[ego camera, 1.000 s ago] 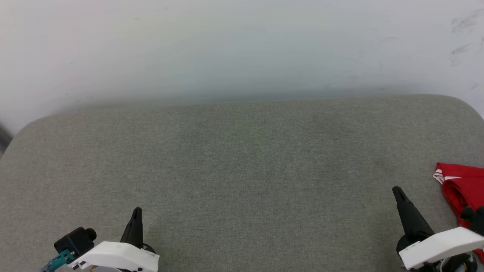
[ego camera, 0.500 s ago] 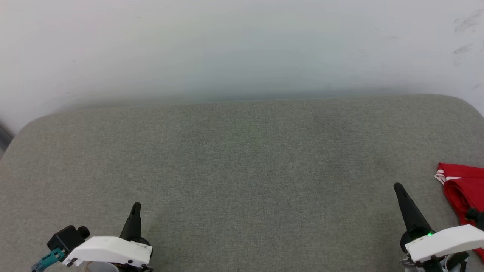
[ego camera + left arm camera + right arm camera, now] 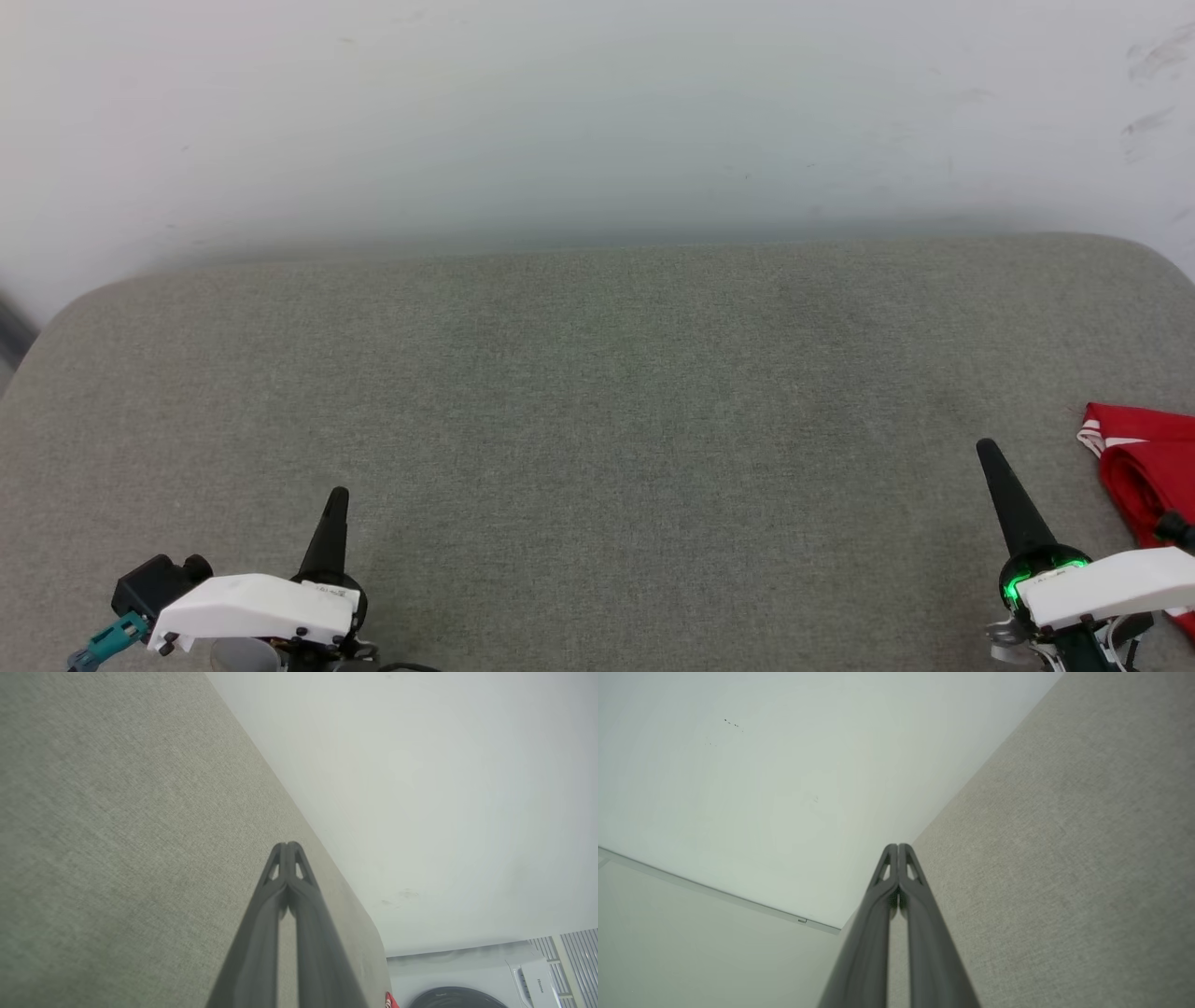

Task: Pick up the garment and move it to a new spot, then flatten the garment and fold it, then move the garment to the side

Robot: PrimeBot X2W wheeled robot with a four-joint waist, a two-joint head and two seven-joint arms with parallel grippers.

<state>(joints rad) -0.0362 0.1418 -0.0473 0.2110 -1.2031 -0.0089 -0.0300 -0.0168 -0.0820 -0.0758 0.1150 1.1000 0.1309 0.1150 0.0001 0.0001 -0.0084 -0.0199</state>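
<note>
Head view, left tool (image 3: 338,495) pinched together, holding nothing; right tool (image 3: 984,448) likewise, red garment (image 3: 1144,467) near it

Laundry room (washing machine (image 3: 476,970) nearby).

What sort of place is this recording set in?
Probably a laundry room: a front-loading washing machine stands beyond the grey fabric-covered surface, and a red garment lies at that surface's right edge.

Head view above grey cushion (image 3: 597,420), looking down, wrist views low, close, sharing cushion and wall (image 3: 597,112)
</note>
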